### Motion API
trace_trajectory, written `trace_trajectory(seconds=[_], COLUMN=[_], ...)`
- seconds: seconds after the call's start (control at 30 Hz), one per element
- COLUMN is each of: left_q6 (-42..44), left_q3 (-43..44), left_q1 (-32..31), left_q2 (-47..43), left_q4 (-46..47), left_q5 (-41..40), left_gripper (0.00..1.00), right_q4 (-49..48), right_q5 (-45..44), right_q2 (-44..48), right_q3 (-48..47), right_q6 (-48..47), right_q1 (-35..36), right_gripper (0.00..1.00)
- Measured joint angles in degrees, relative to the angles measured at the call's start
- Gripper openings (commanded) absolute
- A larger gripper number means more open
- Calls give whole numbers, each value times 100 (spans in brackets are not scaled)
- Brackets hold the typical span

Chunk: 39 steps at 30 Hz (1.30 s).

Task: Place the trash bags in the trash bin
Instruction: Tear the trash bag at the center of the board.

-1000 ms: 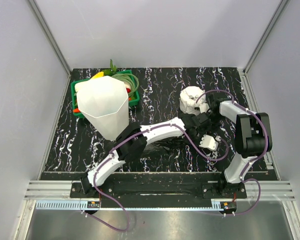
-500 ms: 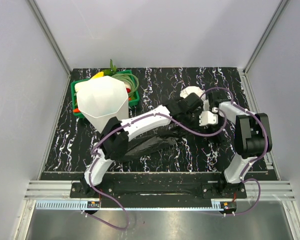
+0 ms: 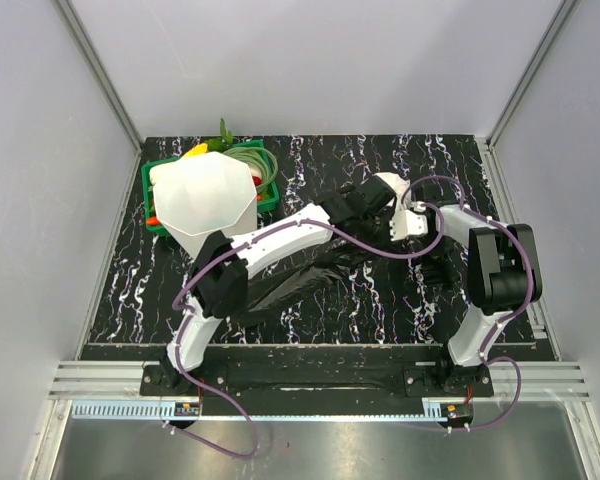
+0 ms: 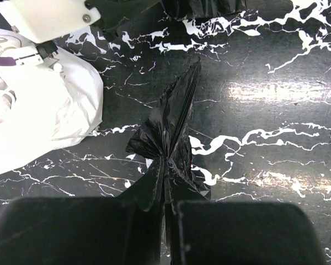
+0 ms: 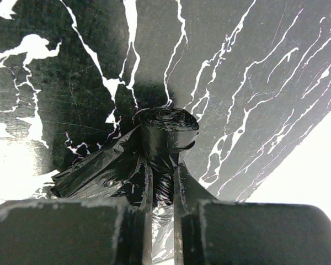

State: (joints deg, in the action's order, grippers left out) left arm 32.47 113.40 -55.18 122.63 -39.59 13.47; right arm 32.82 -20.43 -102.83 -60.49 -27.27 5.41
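Observation:
The trash bags (image 3: 302, 280) lie as a long strip of glossy black film across the middle of the table. My left gripper (image 4: 166, 165) is shut on a pleated bunch of that film (image 4: 174, 121), a little above the table. My right gripper (image 5: 161, 171) is shut on the rolled black end of the trash bags (image 5: 166, 128). In the top view the left gripper (image 3: 365, 212) and the right gripper (image 3: 398, 226) are close together at the back right. The white trash bin (image 3: 208, 205) stands upright at the back left, apart from both grippers.
A green basket (image 3: 270, 190) of toy vegetables sits right behind the bin. A white crumpled bag lies beside the left gripper, half hidden by the arms in the top view (image 3: 386, 183). Grey walls enclose the table.
The left arm has swung back and up with the film pinched, and more black film now lies stretched across the table. The right gripper has shifted slightly back, still shut on the roll.

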Motion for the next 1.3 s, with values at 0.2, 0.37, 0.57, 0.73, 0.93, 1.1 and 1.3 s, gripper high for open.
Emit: trace_trajectory(seconds=[0.2,0.37,0.57,0.73,0.93,1.1,1.3], left_q6=[160,308,372,358,297,240,125], left_q3=[0,0,0,0,-68,-107,-111], left_q1=[83,358,597,651,662,662,662], left_q2=[-4,-146,-557,-743,-782,-804,-907], left_q4=[-138,-175,-162,33,72,72,68], left_q5=[-83,-262,-413,-435,-433,-433,-415], left_gripper=[0,0,0,0,0,0,0], right_q4=[302,588,651,713,850,964,1084], right_q5=[321,575,656,804,1156,1401,1635], right_q2=[-87,-450,-846,-933,-809,-243,529], right_q3=[-286,-850,-1429,-1648,-1709,-1683,-1687], right_q6=[238,448,614,743,872,946,990], right_q1=[-90,-107,-107,-107,-109,-109,-109], right_gripper=[0,3,27,61,74,81,82])
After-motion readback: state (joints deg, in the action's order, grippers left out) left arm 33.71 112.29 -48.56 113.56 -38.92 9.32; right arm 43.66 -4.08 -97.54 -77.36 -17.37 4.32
